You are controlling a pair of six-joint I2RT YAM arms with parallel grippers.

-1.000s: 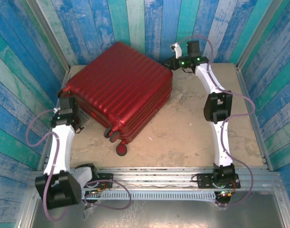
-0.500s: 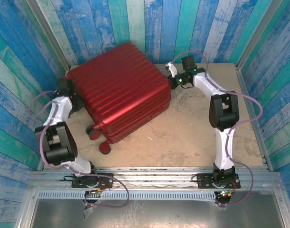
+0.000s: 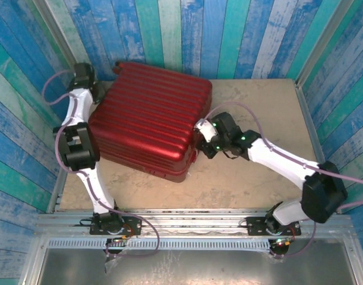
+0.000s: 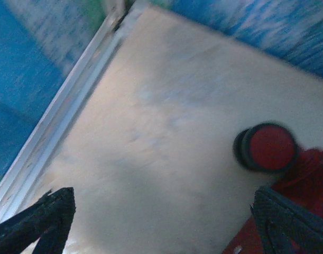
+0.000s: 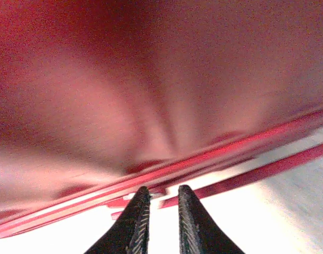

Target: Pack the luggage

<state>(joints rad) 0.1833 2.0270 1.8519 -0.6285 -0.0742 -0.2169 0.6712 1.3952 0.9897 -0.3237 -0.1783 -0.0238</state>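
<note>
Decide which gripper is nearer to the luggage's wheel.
Left. The left gripper hangs open just beside the wheel; the right gripper is across the luggage, at its other edge.

Showing on the luggage [image 3: 148, 122] a hard, dark-red ribbed shell, smooth and catching a soft sheen along its ridges. Carrying on the wheel [image 4: 268, 147] a smooth, plastic-looking red hub inside a matt black tyre. Lying beneath as the table [image 3: 252, 101], looking pale, matt and scuffed like worn board. Standing around as walls [image 3: 169, 29] of rough wooden planks, wearing chipped blue and teal paint. Running along the table's edge as a rail [image 3: 199, 217] of dull-shining bare metal. Presenting on the right tool [image 5: 163, 188] matt black fingers [image 5: 135, 222] with fine ribbing on the inner faces; appearing equally matt and black on the left tool [image 4: 162, 194].
</note>
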